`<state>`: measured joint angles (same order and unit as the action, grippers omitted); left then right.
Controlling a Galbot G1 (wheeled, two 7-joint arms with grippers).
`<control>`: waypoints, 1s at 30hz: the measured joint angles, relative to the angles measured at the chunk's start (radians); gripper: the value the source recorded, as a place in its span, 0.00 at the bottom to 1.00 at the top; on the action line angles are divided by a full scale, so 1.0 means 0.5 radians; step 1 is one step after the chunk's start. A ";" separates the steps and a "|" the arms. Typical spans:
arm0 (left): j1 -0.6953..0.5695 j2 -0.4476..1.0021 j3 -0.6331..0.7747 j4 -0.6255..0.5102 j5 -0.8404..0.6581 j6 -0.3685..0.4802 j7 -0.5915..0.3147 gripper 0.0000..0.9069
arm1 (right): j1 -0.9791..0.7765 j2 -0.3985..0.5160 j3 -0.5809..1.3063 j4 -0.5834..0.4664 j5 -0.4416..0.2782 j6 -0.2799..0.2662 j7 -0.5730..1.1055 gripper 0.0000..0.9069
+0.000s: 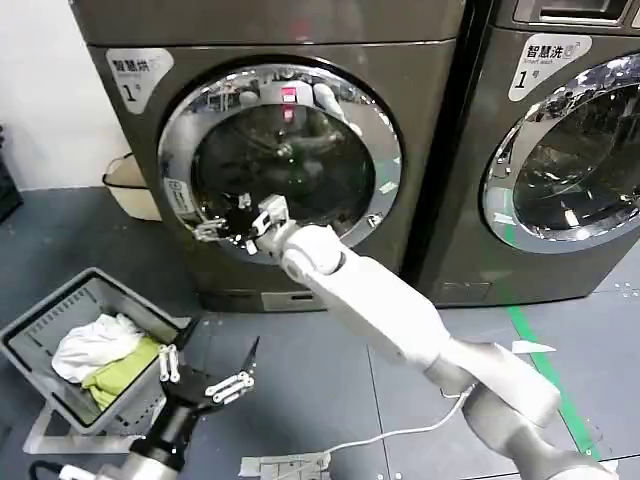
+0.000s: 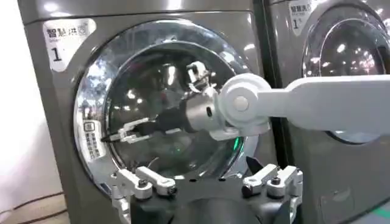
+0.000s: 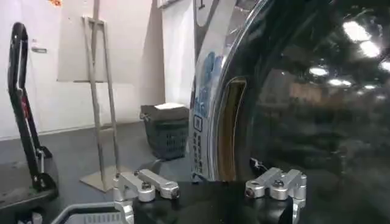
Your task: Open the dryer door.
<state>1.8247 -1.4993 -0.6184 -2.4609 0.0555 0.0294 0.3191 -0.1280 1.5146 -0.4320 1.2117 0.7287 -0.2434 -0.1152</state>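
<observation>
Right tool [image 1: 212,228] open at dryer door [image 1: 375,135]

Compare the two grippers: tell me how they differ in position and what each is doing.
The right gripper is extended up against the chrome ring of the dryer door, at its left edge; the left gripper hangs low over the floor beside the laundry basket, away from the machine. The right gripper points at the door's recessed handle slot; the left touches nothing. Both are open.
</observation>
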 joint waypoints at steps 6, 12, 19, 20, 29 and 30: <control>0.000 0.000 -0.002 -0.007 -0.002 0.000 -0.002 1.00 | 0.035 0.066 0.001 -0.081 -0.009 0.009 -0.018 1.00; 0.001 0.000 -0.003 -0.009 -0.005 0.000 -0.003 1.00 | 0.058 0.121 0.005 -0.165 -0.036 0.023 -0.052 1.00; 0.001 0.003 -0.005 -0.012 -0.012 0.000 -0.003 1.00 | 0.105 0.189 0.013 -0.276 -0.055 0.044 -0.089 1.00; 0.000 0.003 -0.005 -0.012 -0.013 0.000 -0.003 1.00 | 0.110 0.190 0.014 -0.292 -0.057 0.048 -0.094 1.00; -0.005 0.004 -0.003 -0.002 -0.015 0.000 -0.003 1.00 | 0.149 0.193 0.026 -0.440 -0.094 0.097 -0.166 1.00; -0.006 0.004 -0.003 0.000 -0.016 0.000 -0.003 1.00 | 0.153 0.194 0.027 -0.456 -0.095 0.101 -0.176 1.00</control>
<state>1.8219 -1.4975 -0.6200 -2.4611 0.0475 0.0296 0.3177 -0.0515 1.6114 -0.4185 0.9836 0.6811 -0.1928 -0.2033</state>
